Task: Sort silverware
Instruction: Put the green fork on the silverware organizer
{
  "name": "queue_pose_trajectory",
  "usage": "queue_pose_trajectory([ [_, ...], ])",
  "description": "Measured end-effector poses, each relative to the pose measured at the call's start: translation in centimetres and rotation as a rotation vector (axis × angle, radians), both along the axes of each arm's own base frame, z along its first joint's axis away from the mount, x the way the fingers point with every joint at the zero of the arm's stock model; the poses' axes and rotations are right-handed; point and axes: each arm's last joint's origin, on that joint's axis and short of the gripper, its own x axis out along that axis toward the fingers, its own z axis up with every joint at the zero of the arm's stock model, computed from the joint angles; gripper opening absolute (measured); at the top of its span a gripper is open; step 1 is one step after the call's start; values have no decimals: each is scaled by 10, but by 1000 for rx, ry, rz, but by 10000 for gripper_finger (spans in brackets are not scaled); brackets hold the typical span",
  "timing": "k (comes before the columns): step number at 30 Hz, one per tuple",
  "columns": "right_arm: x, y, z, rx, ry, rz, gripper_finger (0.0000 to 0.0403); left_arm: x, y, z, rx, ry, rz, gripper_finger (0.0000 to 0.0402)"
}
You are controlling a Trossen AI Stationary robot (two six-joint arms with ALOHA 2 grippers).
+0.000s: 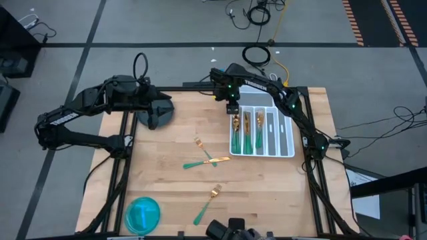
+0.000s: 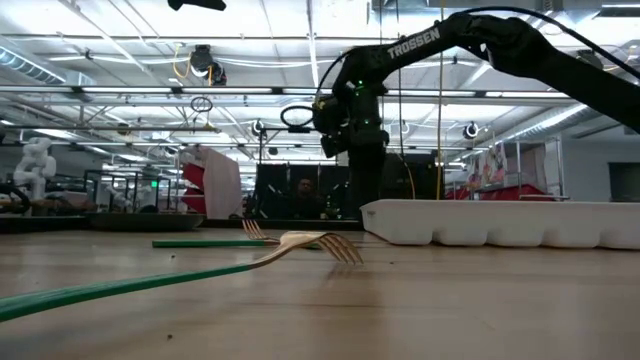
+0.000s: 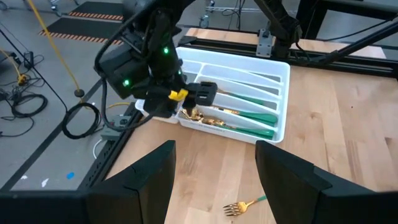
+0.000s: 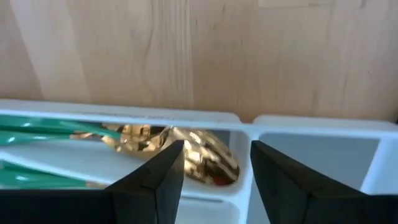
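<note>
Wooden table is sitting on a grey floor with cables beyond its far edge. Two arms are reaching over it. Left gripper is hovering near the far left edge, jaws apart, holding nothing. Right gripper is hanging over the far end of the tray, fingers parted, nothing between them.

One white tray is lying near the right edge, several long slots. Silverware in it: green handles and gold heads are filling the slots nearest the table's middle; exact count cannot be told. Remaining slots are showing bare grey bottoms.

Loose silverware on the table: a fork and a crossing piece are lying together at the centre, touching; another fork is lying nearer the front edge, well apart.

One blue plate is sitting at the front left corner.

A little bare wood is lying between the crossing piece and the tray; nothing is blocking that stretch.
</note>
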Motion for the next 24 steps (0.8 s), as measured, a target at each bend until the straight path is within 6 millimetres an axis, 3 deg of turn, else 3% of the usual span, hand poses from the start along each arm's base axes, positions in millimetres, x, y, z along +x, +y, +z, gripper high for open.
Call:
queue_pose_trajectory([
  [6,2,10,18,-84,66,33,178,0,0,-1,-4,10,0,226],
  [10,4,28,45,-130,3,65,178,-1,0,-2,-7,22,0,226],
  [17,-4,85,113,-189,-137,68,178,-3,-1,-5,-29,52,-3,226],
  [24,-34,152,186,-145,-365,67,178,1,-5,0,-77,-15,-53,226],
])
